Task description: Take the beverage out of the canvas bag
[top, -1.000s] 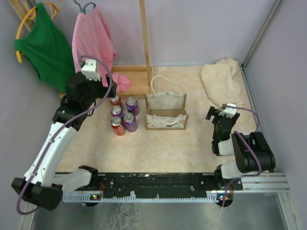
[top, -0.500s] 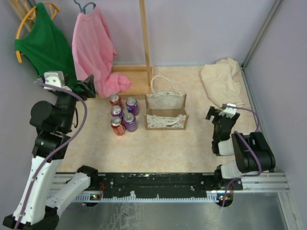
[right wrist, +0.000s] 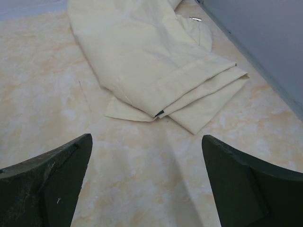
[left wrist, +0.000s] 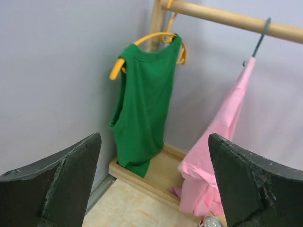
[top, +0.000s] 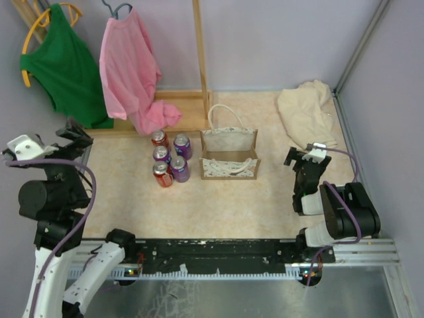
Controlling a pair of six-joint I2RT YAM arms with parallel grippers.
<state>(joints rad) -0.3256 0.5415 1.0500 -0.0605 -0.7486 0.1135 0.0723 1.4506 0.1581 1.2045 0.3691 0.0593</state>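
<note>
Your left arm has pulled back a lot. One second ago its wrist was above the cans, half a second ago it was already further left, and now the left gripper (top: 77, 134) is at the far left edge of the table (top: 232, 205), well apart from the canvas bag (top: 228, 156). Its fingers (left wrist: 71, 179) stand wide apart and hold nothing. The left wrist camera looks at a green top (left wrist: 142, 104) on a yellow hanger (left wrist: 142, 40) and a pink shirt (left wrist: 222, 142), both hanging on the wooden rack (top: 199, 53).

Your right arm has not moved in this time. The right gripper (top: 300, 158) is at the right side, its fingers (right wrist: 47, 184) also wide apart and empty, above the bare table just before a folded cream cloth (right wrist: 142, 61).

The canvas bag stands in the same place as before, in the middle of the table, open at the top. One rope handle (top: 222, 116) stands up behind it and the other lies across the opening. Whether a drink is inside, you cannot tell from above. Five cans (top: 170, 157), two red and three purple, stand upright just left of the bag, also not shifted.

The printing on the cans is too small to read, and the bag shows no readable words.
</note>
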